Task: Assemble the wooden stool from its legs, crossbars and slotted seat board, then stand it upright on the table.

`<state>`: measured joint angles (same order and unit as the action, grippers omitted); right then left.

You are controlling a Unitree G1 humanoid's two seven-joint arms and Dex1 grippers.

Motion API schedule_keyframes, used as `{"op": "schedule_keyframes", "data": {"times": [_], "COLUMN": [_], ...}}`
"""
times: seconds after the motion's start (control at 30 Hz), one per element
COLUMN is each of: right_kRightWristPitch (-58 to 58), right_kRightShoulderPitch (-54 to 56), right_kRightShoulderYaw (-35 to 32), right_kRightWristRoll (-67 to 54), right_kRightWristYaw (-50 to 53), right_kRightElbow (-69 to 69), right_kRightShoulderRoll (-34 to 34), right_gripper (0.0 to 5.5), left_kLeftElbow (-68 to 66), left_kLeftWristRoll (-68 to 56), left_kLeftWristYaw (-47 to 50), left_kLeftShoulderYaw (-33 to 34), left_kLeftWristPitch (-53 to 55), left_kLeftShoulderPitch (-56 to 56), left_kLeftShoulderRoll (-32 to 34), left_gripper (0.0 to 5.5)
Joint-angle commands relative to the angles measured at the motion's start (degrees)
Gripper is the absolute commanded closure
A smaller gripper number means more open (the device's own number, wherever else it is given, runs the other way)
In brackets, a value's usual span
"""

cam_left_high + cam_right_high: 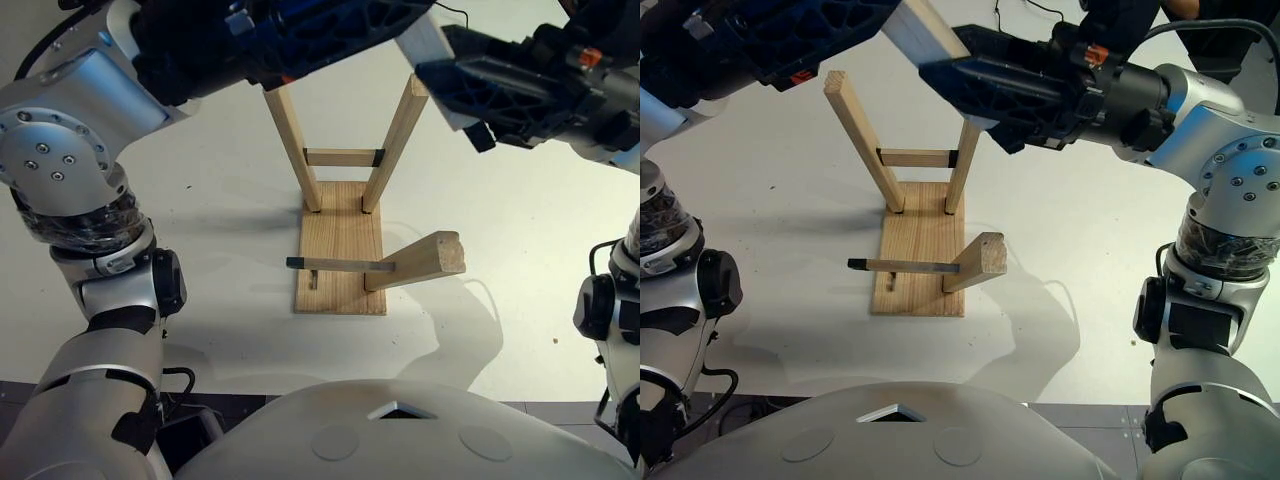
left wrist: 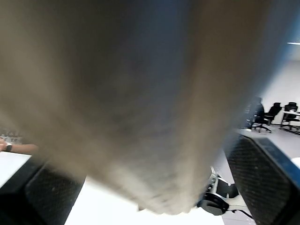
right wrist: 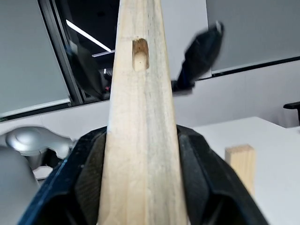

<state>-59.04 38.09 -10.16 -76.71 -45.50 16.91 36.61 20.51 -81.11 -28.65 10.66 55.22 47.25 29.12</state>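
Seen from the head, the seat board (image 1: 340, 290) lay flat on the white table (image 1: 200, 260). At the board's far end two legs stood planted in it, the left leg (image 1: 295, 150) and the right leg (image 1: 395, 150). They leaned away from each other toward their tops and were tied together by a crossbar (image 1: 340, 157) a little above the board. Near the board's near right edge a third leg (image 1: 420, 262) rose at a low slant out past that edge. A second crossbar (image 1: 335, 264) stuck out of it and ran across the board, its dark tip reaching about the board's left edge. High over the board's far end, the fourth leg (image 1: 428, 40) hung in the air between the left gripper (image 1: 385, 20) and the right gripper (image 1: 450, 75), which met it from opposite sides. From the left wrist the wood sat so close that it was a pale blur, but a dark finger (image 2: 262, 178) showed on each side of it, so that pincer seemed to be open around the fourth leg. From the right wrist the hold was plain. Both fingers (image 3: 89, 178) pressed against the sides of the fourth leg, and an oblong slot (image 3: 139, 54) showed in its face farther along.
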Motion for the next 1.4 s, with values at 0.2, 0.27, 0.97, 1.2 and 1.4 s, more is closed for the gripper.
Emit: {"op": "schedule_keyframes", "data": {"times": [0.2, 0.27, 0.97, 1.2, 1.4], "right_kRightWristPitch": [6.86, 8.08, 9.23, 8.72, 9.57], "right_kRightShoulderPitch": [-5.42, -5.93, -5.98, -7.06, -10.13], "right_kRightShoulderYaw": [2.87, 3.08, 2.55, 2.01, -3.81], "right_kRightWristRoll": [13.49, 15.14, 18.45, 19.05, 18.36], "right_kRightWristYaw": [-11.62, -13.08, -18.93, -17.91, -14.48], "right_kRightElbow": [-0.76, -0.85, -1.16, -0.75, -1.78], "right_kRightShoulderRoll": [5.64, 6.32, 7.44, 7.92, 8.13], "right_gripper": [3.48, 3.48, 3.48, 2.29, 2.28], "left_kLeftElbow": [3.53, 3.26, 3.07, 0.98, -2.51], "left_kLeftWristRoll": [-2.42, -1.81, 2.86, 3.62, 4.45], "left_kLeftWristYaw": [-0.28, -0.87, -14.35, -14.14, -15.9], "left_kLeftShoulderYaw": [-1.13, -1.28, -3.25, -1.95, 5.22], "left_kLeftWristPitch": [1.33, 1.44, 0.54, -0.33, -0.67], "left_kLeftShoulderPitch": [-3.4, -3.96, -9.72, -9.55, -8.95], "left_kLeftShoulderRoll": [3.27, 3.99, 9.2, 8.82, 14.89], "left_gripper": [1.84, 2.19, 3.46, 3.46, 3.46]}}
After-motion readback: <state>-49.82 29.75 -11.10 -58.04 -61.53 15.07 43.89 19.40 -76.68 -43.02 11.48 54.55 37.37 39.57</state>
